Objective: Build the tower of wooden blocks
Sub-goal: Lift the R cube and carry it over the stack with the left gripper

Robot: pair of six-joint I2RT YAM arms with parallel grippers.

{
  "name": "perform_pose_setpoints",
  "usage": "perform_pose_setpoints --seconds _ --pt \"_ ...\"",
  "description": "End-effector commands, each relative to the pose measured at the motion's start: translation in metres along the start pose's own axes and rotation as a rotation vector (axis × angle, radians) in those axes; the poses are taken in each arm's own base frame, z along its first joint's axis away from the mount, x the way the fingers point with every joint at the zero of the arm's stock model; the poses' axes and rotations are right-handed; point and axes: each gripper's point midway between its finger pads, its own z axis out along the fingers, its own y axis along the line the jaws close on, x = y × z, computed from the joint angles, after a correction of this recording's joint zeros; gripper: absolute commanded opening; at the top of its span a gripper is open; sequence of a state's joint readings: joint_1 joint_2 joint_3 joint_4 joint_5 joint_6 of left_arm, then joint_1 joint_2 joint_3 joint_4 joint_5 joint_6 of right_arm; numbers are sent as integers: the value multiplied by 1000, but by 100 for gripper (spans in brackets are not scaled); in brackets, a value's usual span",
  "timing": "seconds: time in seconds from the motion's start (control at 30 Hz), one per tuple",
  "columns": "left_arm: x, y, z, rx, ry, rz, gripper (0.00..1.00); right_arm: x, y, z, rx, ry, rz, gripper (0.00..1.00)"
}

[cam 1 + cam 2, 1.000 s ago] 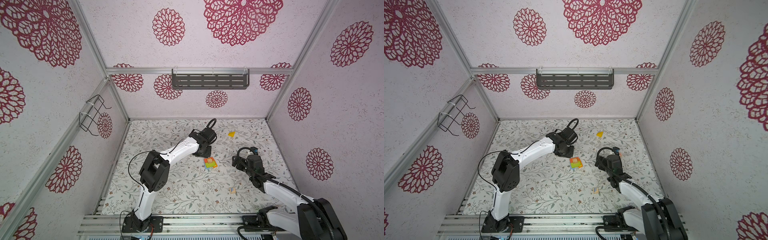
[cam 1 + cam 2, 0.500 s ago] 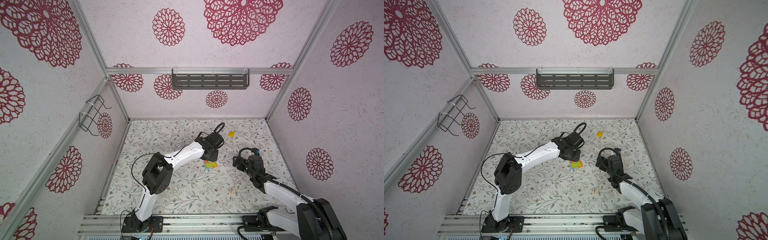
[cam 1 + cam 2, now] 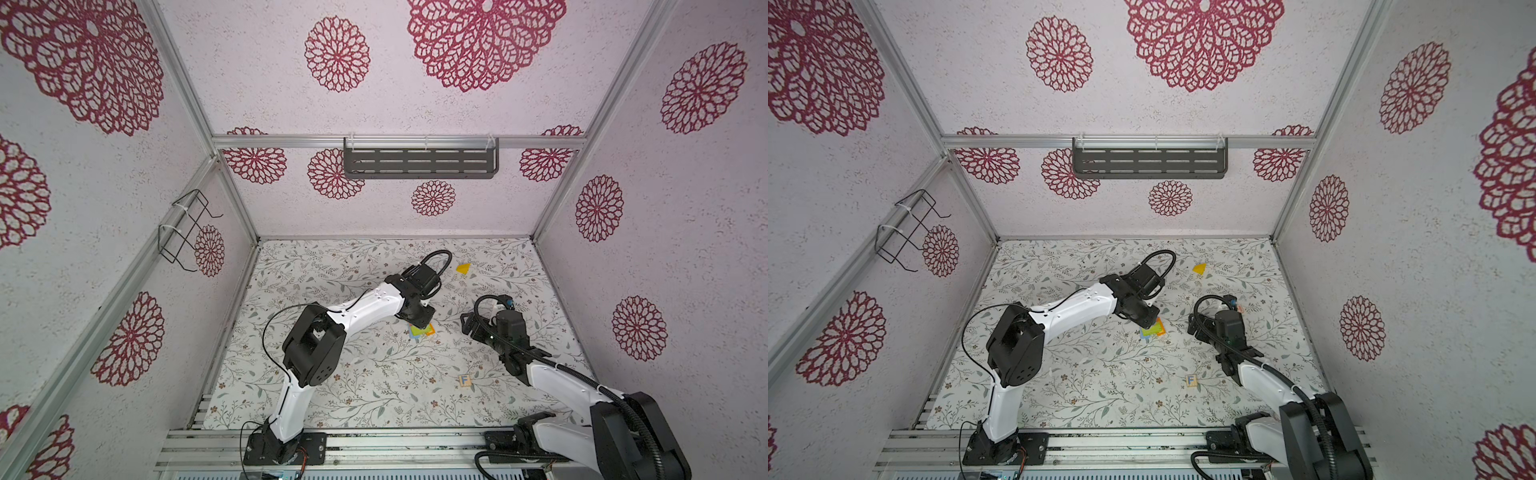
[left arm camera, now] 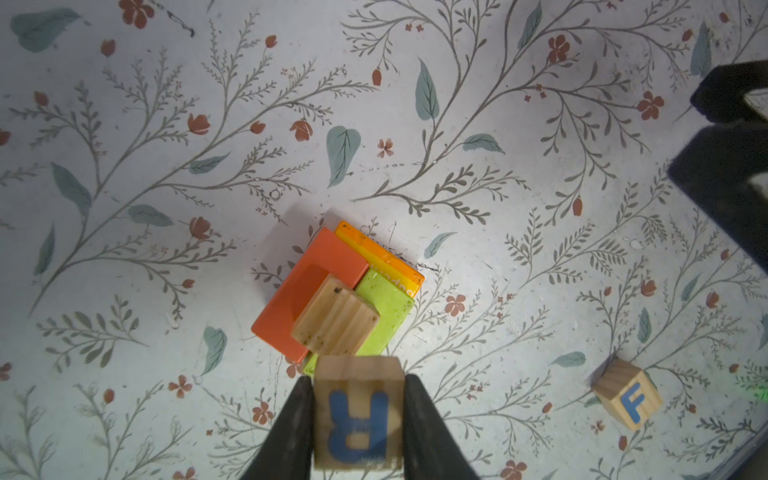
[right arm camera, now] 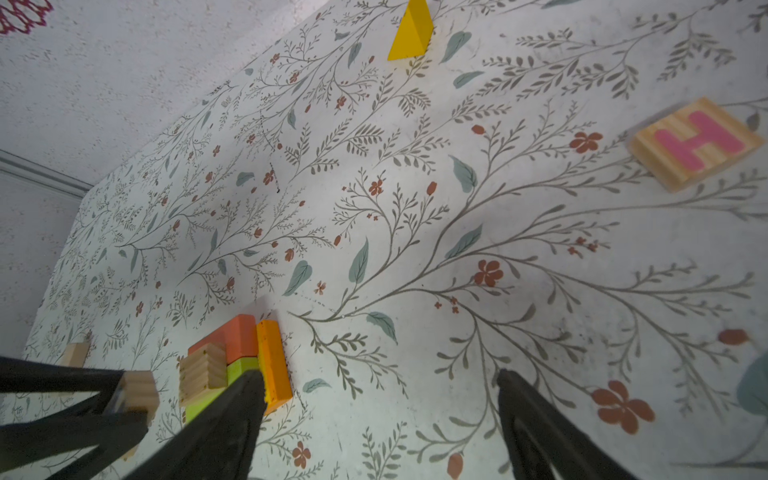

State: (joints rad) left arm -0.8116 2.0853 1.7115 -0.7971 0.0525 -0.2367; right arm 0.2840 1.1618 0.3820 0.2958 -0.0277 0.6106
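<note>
The wood block tower (image 3: 423,331) (image 3: 1153,330) stands mid-table: an orange piece (image 4: 382,257) lies low, with red (image 4: 299,291) and lime-green (image 4: 386,307) pieces above it and a plain tan block (image 4: 336,320) on top. My left gripper (image 4: 358,382) (image 3: 419,318) is shut on a natural-wood cube with a blue R (image 4: 358,415). It holds the cube just beside the tan block, with a small gap showing in the right wrist view (image 5: 139,392). My right gripper (image 5: 378,374) (image 3: 467,326) stands open and empty to the tower's right.
A yellow wedge (image 3: 462,268) (image 5: 409,33) lies near the back of the table. An F cube (image 3: 464,379) (image 4: 627,395) sits towards the front. A flat block with a pink H (image 5: 698,143) lies by the right arm. Walls enclose three sides.
My left arm has swung from behind and left of the tower to right over it, carrying the R cube. The right arm has stayed where it was.
</note>
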Motion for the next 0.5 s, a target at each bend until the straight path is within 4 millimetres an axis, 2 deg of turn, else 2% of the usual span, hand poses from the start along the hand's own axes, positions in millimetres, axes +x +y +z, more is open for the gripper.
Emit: perform_pose_setpoints --seconds 0.0,0.27,0.47 --pt "-9 -5 -9 56 -44 119 30 -10 9 -3 -45 -45 -33 90" --pt "-11 -4 -2 68 -32 194 30 -9 9 -2 -49 -44 -37 90" --pt "-13 -6 -5 95 -48 284 32 -8 9 0 -51 -39 -38 91"
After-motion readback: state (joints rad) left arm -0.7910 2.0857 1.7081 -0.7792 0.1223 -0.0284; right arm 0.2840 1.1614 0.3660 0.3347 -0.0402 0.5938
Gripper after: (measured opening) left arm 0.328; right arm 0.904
